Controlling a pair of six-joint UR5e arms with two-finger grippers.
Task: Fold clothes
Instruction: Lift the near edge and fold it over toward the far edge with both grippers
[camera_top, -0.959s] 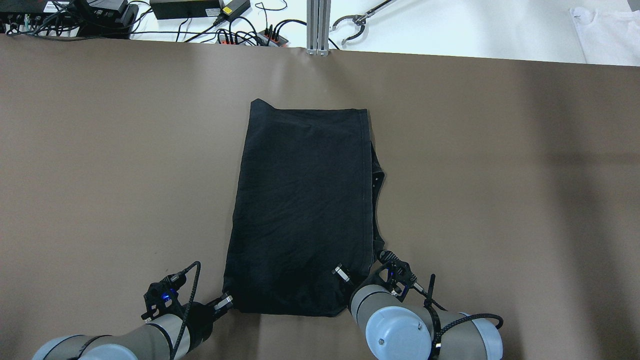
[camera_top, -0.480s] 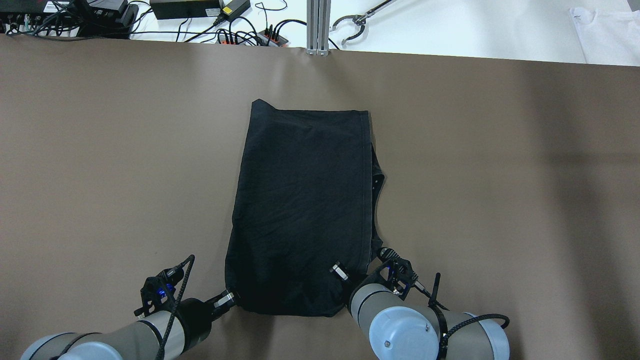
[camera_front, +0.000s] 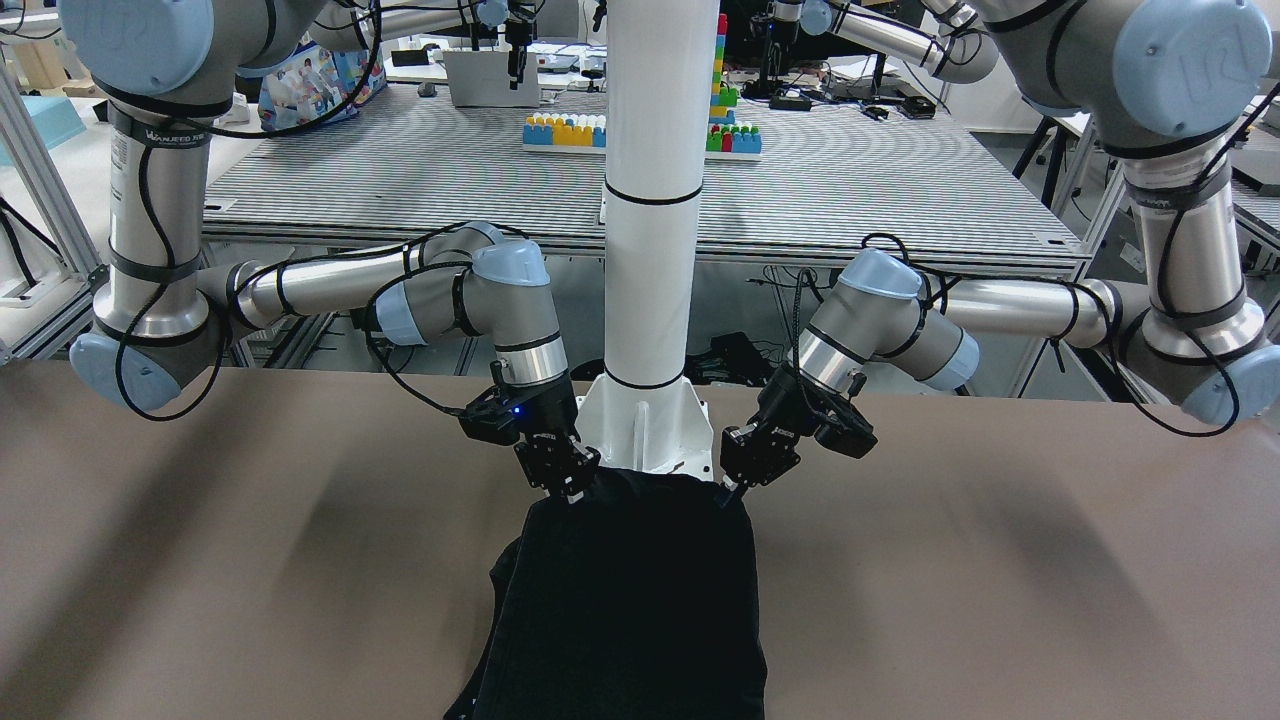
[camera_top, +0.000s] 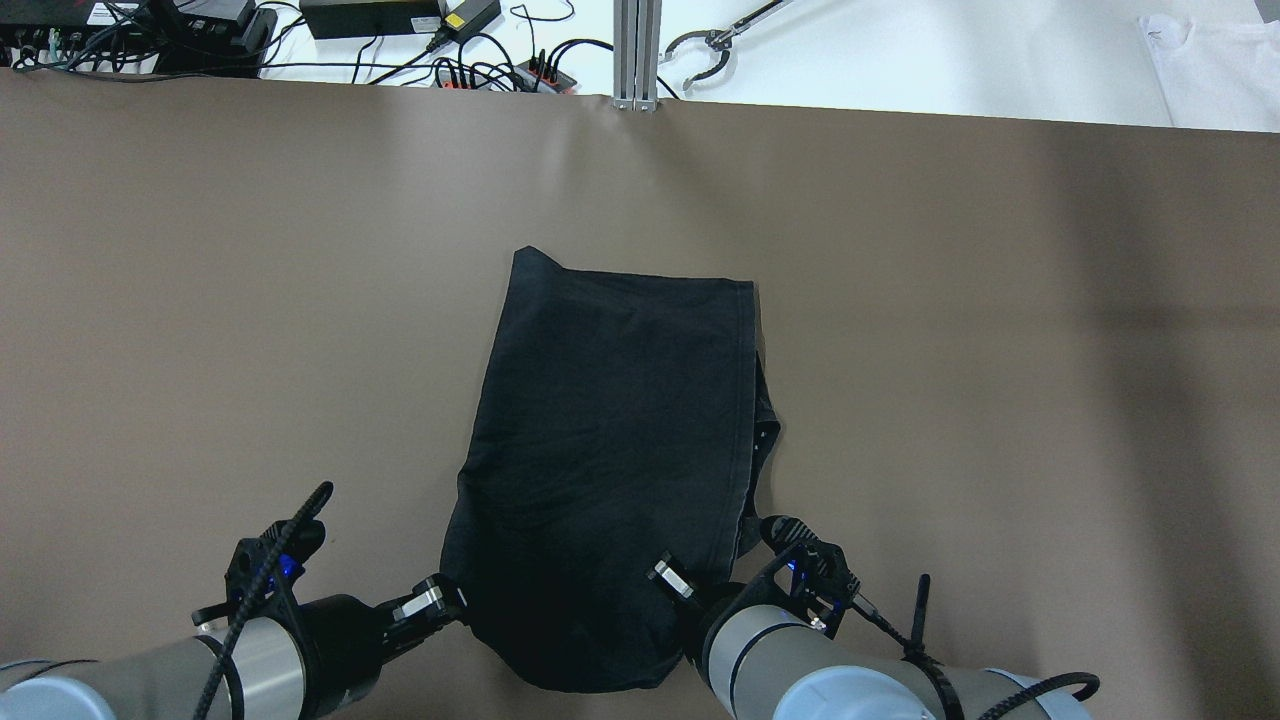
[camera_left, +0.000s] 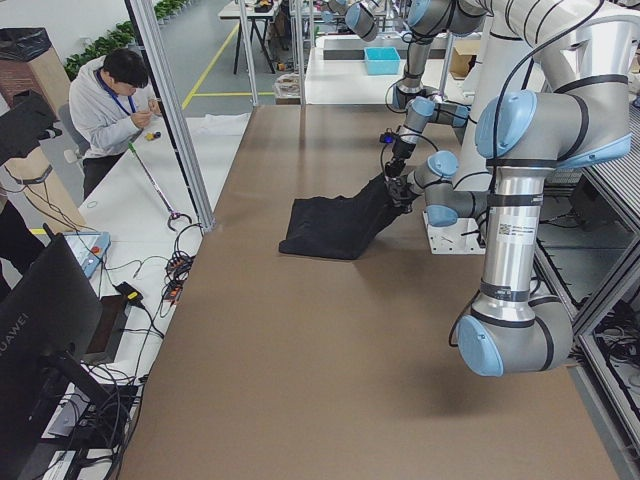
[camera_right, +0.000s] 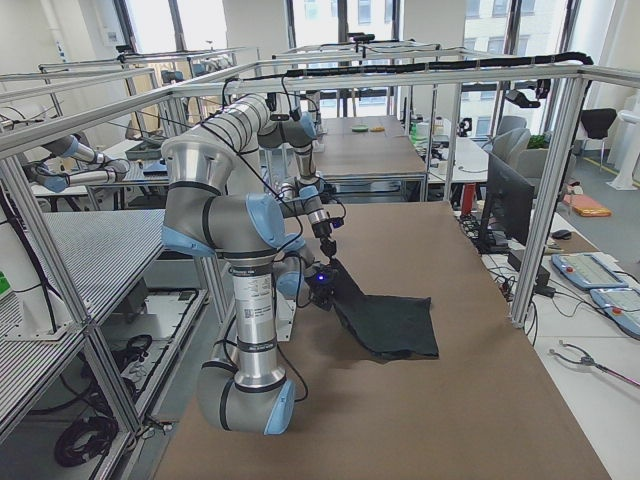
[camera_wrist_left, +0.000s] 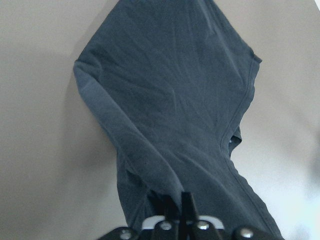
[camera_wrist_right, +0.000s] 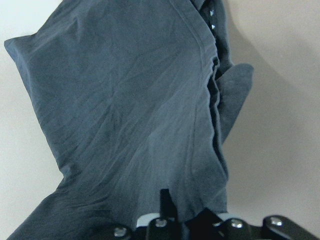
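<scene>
The black clothes (camera_top: 610, 440) lay lengthwise mid-desk (camera_top: 1000, 350), far end flat on the brown surface, near end raised off it. My left gripper (camera_top: 443, 598) held its jaws clamped on the near left corner, and my right gripper (camera_top: 668, 578) gripped the near right corner: 2 holds.

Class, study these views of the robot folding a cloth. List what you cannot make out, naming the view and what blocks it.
- Front-facing view: far end of the black cloth, cut off by the bottom edge.
- Overhead view: lower finger of the right gripper, under the fabric.
- Left wrist view: how deep the left gripper bites, covered by fabric.
- Side views: both grippers too small.
</scene>
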